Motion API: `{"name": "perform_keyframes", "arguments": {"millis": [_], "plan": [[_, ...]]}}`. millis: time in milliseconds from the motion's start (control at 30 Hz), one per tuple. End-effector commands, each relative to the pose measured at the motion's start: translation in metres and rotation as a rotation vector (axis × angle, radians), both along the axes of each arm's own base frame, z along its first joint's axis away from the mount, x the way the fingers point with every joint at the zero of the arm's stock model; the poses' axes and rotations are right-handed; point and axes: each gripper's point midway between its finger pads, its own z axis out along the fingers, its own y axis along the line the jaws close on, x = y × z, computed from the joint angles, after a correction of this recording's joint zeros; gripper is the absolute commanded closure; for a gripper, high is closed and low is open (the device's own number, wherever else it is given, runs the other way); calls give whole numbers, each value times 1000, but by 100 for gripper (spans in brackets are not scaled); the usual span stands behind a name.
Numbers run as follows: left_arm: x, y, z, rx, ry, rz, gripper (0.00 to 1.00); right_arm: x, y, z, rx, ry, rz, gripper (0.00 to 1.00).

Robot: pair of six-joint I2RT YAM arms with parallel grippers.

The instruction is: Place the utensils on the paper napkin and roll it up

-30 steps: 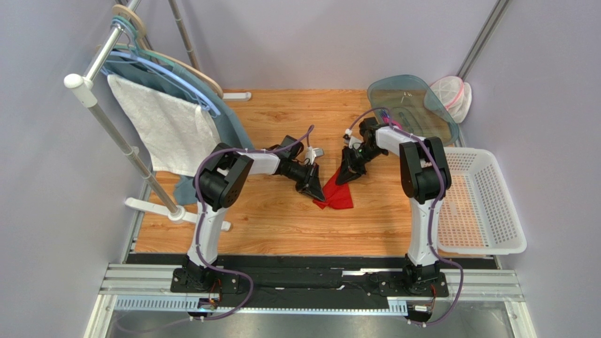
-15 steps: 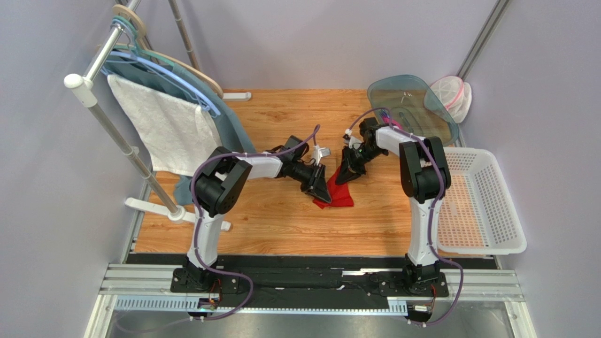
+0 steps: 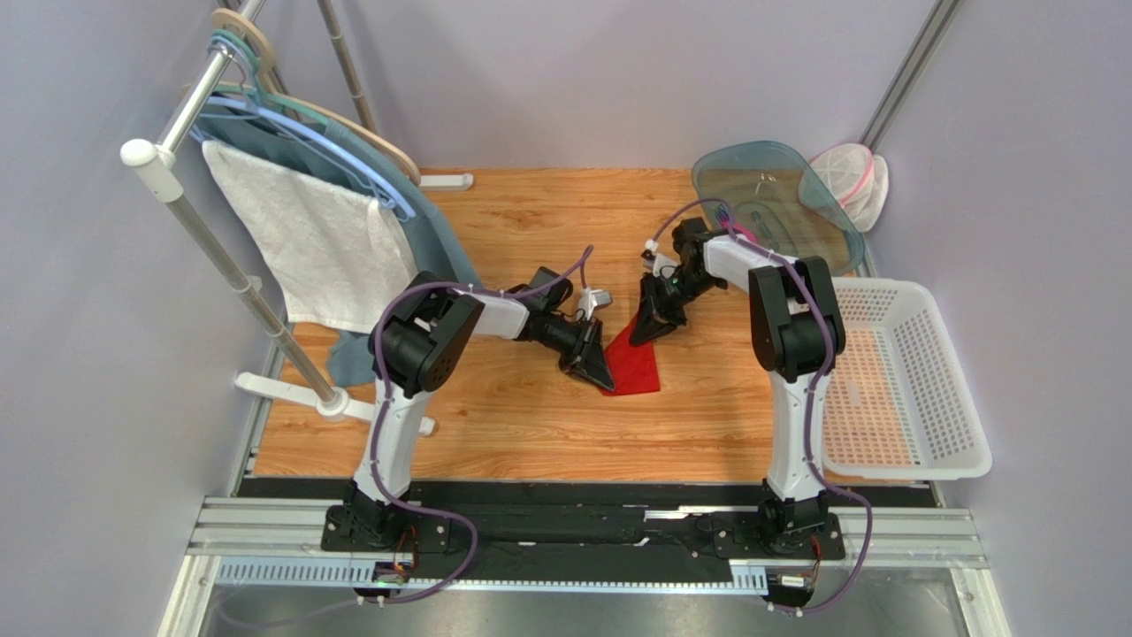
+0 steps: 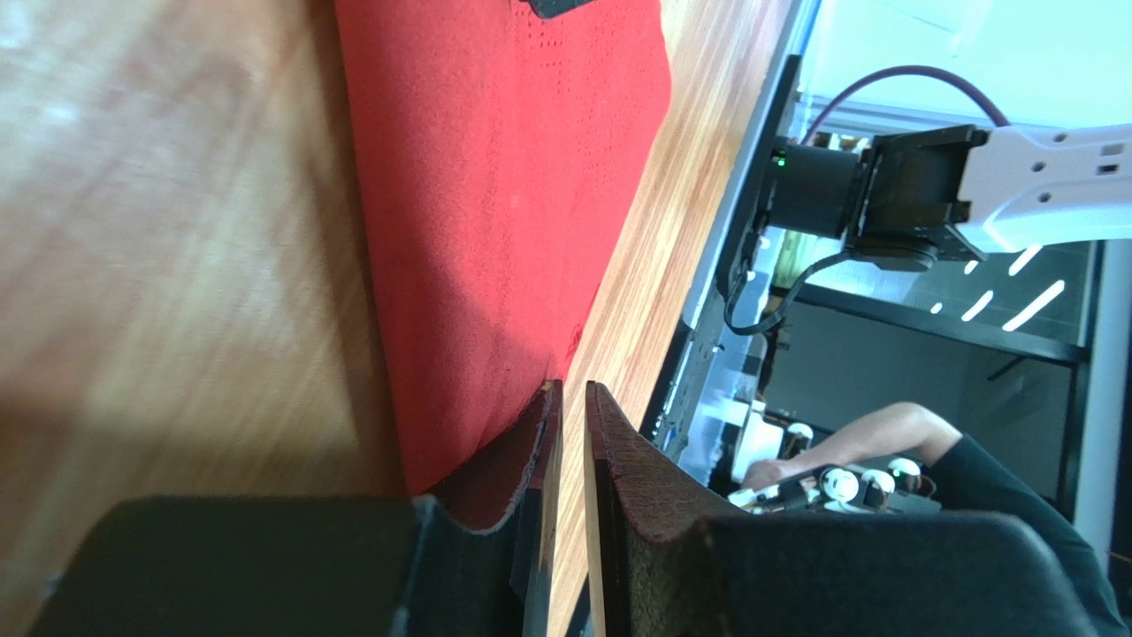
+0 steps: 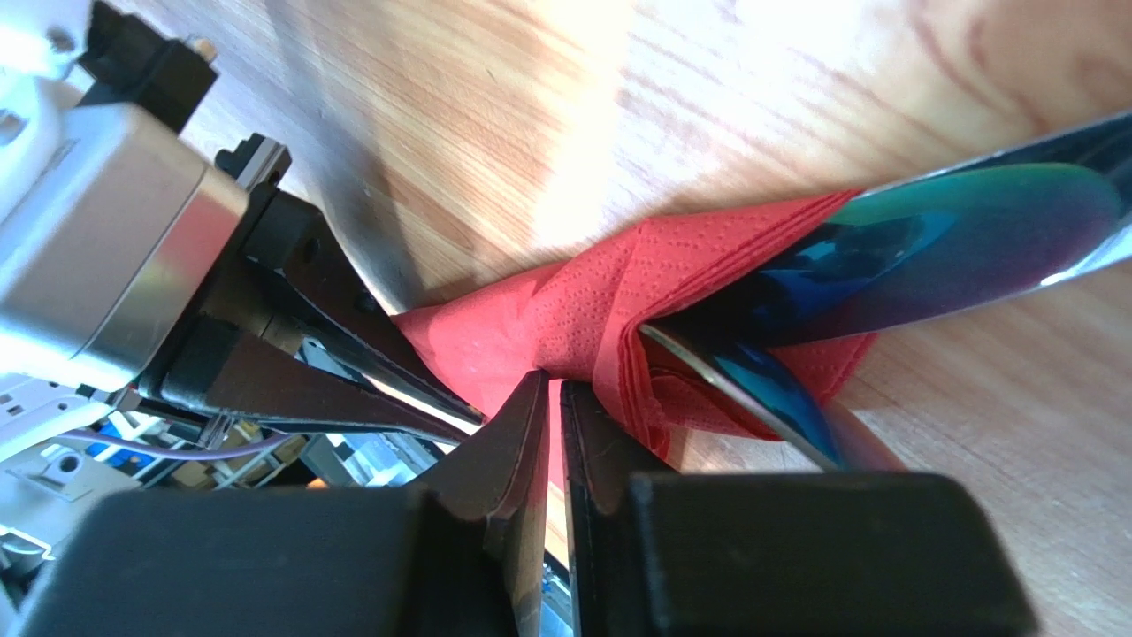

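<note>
The red paper napkin [image 3: 638, 358] lies crumpled on the wooden table between both grippers. In the right wrist view it [image 5: 598, 312] is bunched around shiny metal utensils [image 5: 957, 239] that stick out to the right. The utensils are hidden in the top view. My right gripper [image 3: 647, 332] [image 5: 554, 381] is at the napkin's far corner, with its jaws pinched on a fold of red paper. My left gripper [image 3: 593, 373] [image 4: 571, 388] is at the napkin's left edge. Its jaws are nearly together with only bare wood in the slit, and one finger rests over the napkin [image 4: 505, 199].
A rack at the left holds a white terry towel [image 3: 312, 239] and hangers with a teal garment. A clear plastic lid [image 3: 777, 199] and a mesh bag [image 3: 850, 179] sit at the back right. A white basket [image 3: 930, 398] stands at the right edge.
My left gripper has moved slightly down along the napkin's edge. The napkin now looks narrower at the lower left. The right gripper has shifted slightly up and left.
</note>
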Motion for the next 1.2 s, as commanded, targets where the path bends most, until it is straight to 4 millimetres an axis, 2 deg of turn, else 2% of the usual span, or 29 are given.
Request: {"name": "perform_keyframes", "arguments": {"millis": [0,33,167,200,300,400,533,767,867,1167], "plan": [[4,9,-31,59,11,38,80,23,-6,-11,-71,-102,22,87],[4,10,-33,60,17,39,81,25,-6,-6,-64,-103,16,84],[4,9,-34,54,25,42,82,30,4,35,12,-139,-14,70],[3,9,-34,55,30,45,83,29,5,52,31,-163,-23,68],[5,11,-37,59,40,52,83,19,6,75,68,-156,-67,65],[6,10,-39,62,47,57,83,16,4,83,66,-169,-118,64],[7,10,-39,62,46,59,83,9,-5,63,1,-147,-173,54],[9,9,-39,63,40,63,83,5,-22,25,-145,-96,-191,53],[8,9,-39,65,43,64,83,4,-22,11,-162,-76,-184,53],[8,11,-40,69,41,66,83,17,-25,-17,-206,-86,-195,56]]}}
